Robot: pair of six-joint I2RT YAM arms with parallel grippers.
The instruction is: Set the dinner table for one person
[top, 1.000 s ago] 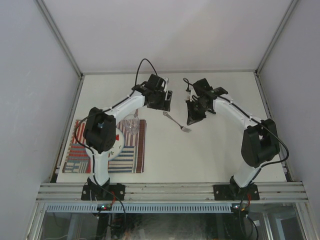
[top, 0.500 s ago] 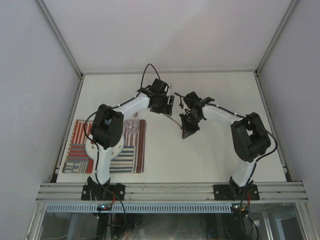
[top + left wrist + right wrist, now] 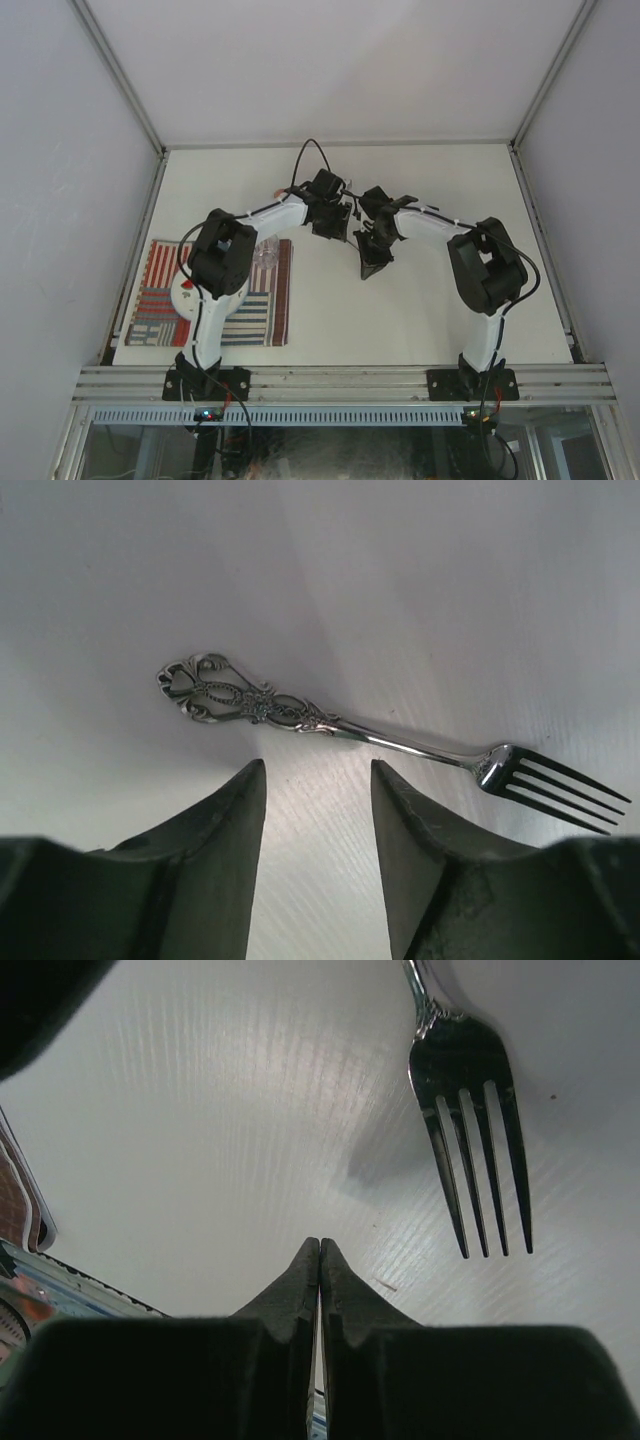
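A silver fork [image 3: 330,723] with an ornate handle lies flat on the off-white dinner table [image 3: 420,310]. In the left wrist view its handle points left and its tines right, just beyond my left gripper [image 3: 318,770], which is open and empty. In the right wrist view the fork's tines [image 3: 470,1090] lie ahead and to the right of my right gripper [image 3: 320,1245], which is shut and empty. In the top view my left gripper [image 3: 340,228] and right gripper [image 3: 372,268] meet at mid-table, and the fork between them is mostly hidden.
A red-white-blue striped placemat [image 3: 262,312] lies at the near left with a white plate [image 3: 183,292] on it, partly under the left arm. A clear glass [image 3: 265,250] stands at the placemat's far right corner. Aluminium rails edge the table.
Both arms have closed in on the fork. The left gripper moved right, the right gripper moved left and nearer, covering the fork in the top view.
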